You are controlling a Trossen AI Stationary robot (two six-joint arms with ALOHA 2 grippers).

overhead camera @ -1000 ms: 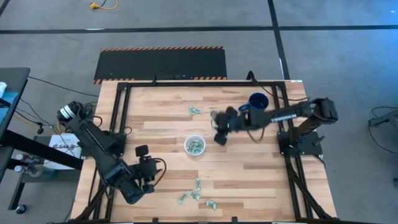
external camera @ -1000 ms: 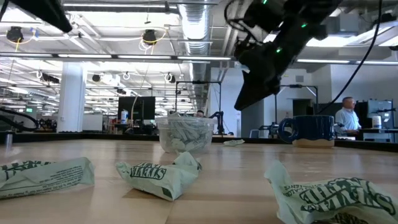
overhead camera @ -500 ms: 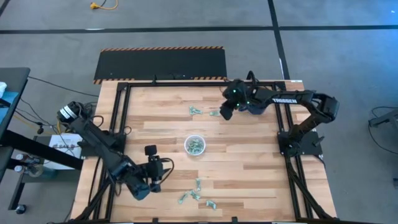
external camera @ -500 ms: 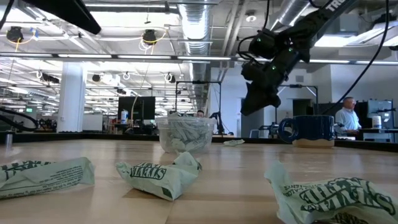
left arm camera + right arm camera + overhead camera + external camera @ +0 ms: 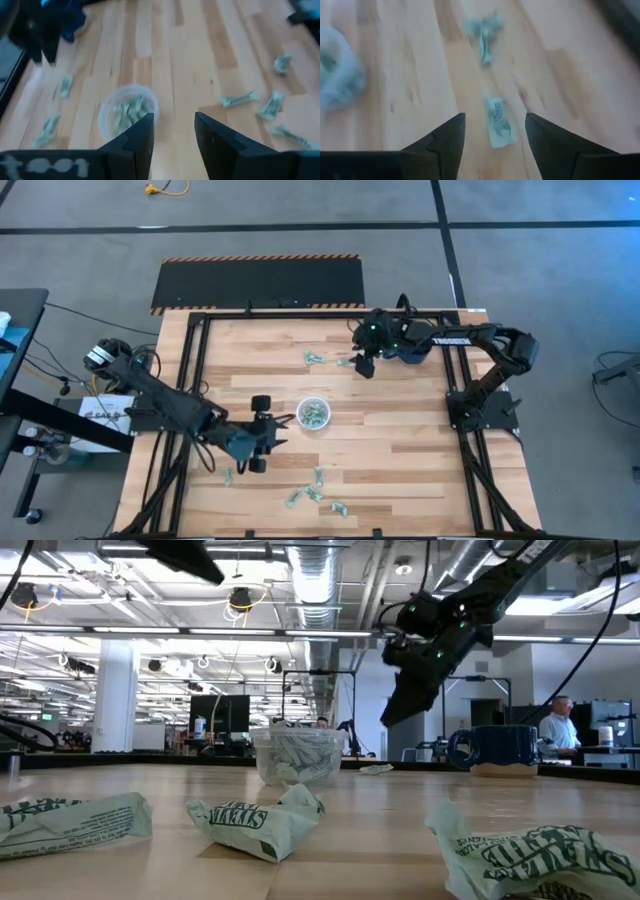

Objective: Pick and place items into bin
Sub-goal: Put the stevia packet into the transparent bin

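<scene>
Presently, right arm: reaches from its base at the table's 3 o'clock edge toward the far side; right gripper (image 5: 362, 364) hangs above the boards with fingers (image 5: 449, 135) spread apart and nothing between them, one wrapper (image 5: 497, 127) lying flat on the wood just ahead of the gap, a second wrapper (image 5: 485, 34) beyond it; dark blue mug (image 5: 414, 344) sits beside this arm, partly covered by it from above.

Left arm: stretches from the 9 o'clock edge toward the table's middle; left gripper (image 5: 270, 432) is just beside the cup (image 5: 314, 413) at its 8 o'clock, fingers (image 5: 141, 132) parted, empty, not touching it.

Cup: stands upright near the centre, holding several wrappers.

Loose wrappers: a pair (image 5: 314, 358) at 12 o'clock of the cup; a cluster (image 5: 316, 492) at 6 o'clock near the front edge; one (image 5: 229, 475) beneath the left arm.

Hard to read: both wrist views are blurred; print on the wrappers legible only in the low view (image 5: 258, 819); a person (image 5: 558, 729) stands in the room beyond, cut off by the table edge.
</scene>
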